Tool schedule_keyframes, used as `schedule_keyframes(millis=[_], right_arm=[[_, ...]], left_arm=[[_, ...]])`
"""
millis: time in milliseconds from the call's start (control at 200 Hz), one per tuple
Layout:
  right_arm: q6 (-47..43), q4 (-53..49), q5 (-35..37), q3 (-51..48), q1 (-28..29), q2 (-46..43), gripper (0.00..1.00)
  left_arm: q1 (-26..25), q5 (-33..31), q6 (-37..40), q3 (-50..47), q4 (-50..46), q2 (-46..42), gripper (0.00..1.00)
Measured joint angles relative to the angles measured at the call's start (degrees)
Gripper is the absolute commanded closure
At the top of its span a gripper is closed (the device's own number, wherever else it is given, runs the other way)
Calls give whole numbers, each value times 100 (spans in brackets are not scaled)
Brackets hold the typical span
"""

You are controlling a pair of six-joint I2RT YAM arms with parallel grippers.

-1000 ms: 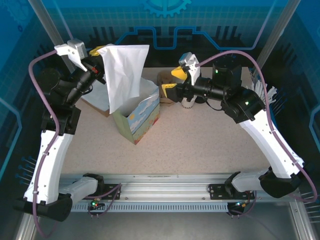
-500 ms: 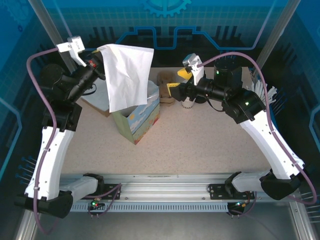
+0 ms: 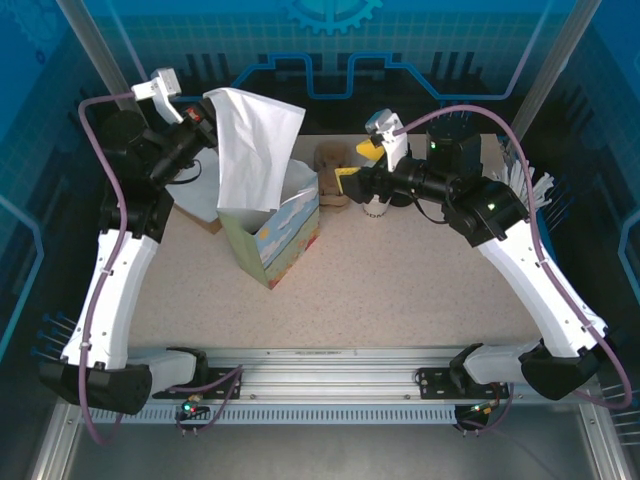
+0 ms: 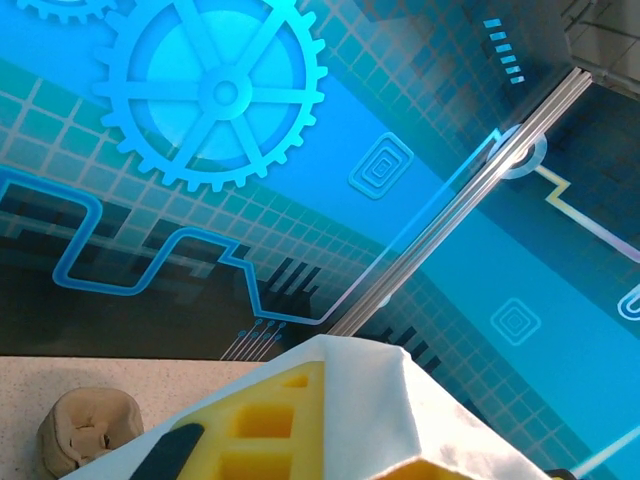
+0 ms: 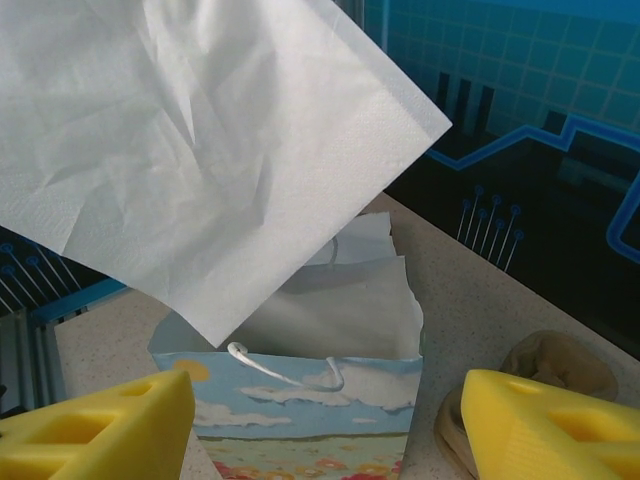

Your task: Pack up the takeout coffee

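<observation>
- White paper sheet (image 3: 252, 150) hangs from my left gripper (image 3: 203, 118), which is raised high at the far left of the table (image 3: 420, 290).
- Left fingers are pressed together on the sheet's top corner. On the left wrist camera the paper drapes over one yellow finger (image 4: 265, 425).
- From that pinch the sheet drops at a slant. Its lowest corner reaches the open mouth of the gift bag (image 3: 275, 235). I cannot tell whether it is inside the rim or only in front of it.
- The bag stands upright, left of centre. It is printed with sky and flowers, and a white cord handle lies across its front rim.
- My right gripper (image 5: 325, 420) is level and faces the bag from the right.
- Its yellow fingers (image 5: 100, 425) are spread wide. They hold nothing and touch nothing.
- A crumpled brown lump (image 3: 330, 158) lies on the table just behind the right gripper, between it and the bag's far corner.
- A small white cup-shaped thing (image 3: 375, 207) stands under the right wrist.
- I cannot tell where the takeout coffee stands.
</observation>
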Motion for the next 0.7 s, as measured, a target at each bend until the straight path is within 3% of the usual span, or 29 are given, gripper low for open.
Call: schedule_keyframes(millis=[95, 345, 700], right_arm=[[0, 24, -114, 2, -2, 31, 25], [166, 654, -1010, 332, -116, 553, 7], [57, 1257, -2275, 1019, -160, 1115, 6]], left_arm=[[0, 101, 26, 188, -66, -72, 100], [-20, 717, 129, 597, -133, -553, 100], [-68, 1322, 109, 551, -160, -697, 100]])
